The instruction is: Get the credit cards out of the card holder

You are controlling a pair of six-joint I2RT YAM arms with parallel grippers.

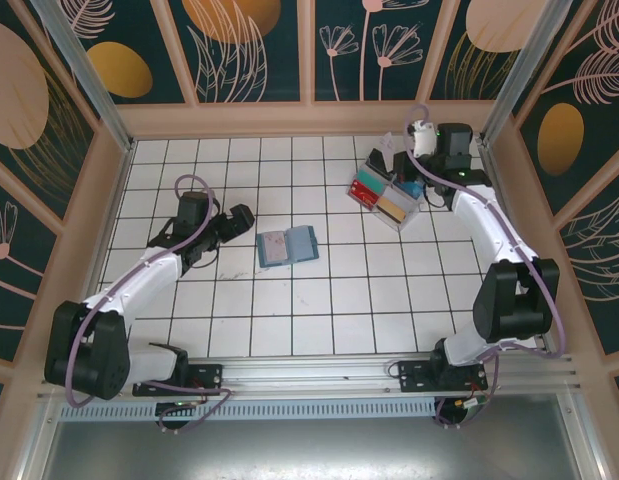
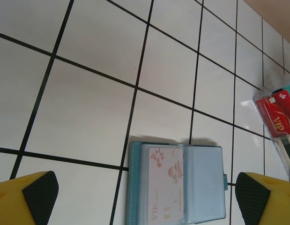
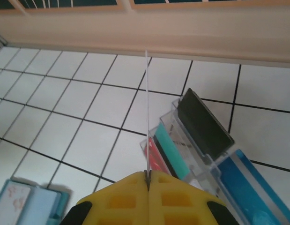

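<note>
Open card holder [image 1: 287,245] lies flat on the tiled worktop [image 1: 319,310], its long axis roughly 9 to 3 o'clock, a pale pink-white card [image 2: 162,183] in its 9 o'clock half. The left claw [image 1: 237,220], spread wide and empty, has the holder just beside it at 4 o'clock, making it the nearer arm. The right claw [image 3: 147,177], well apart by the clear tray [image 3: 199,174], pinches a thin white card [image 3: 146,108] seen edge-on
</note>
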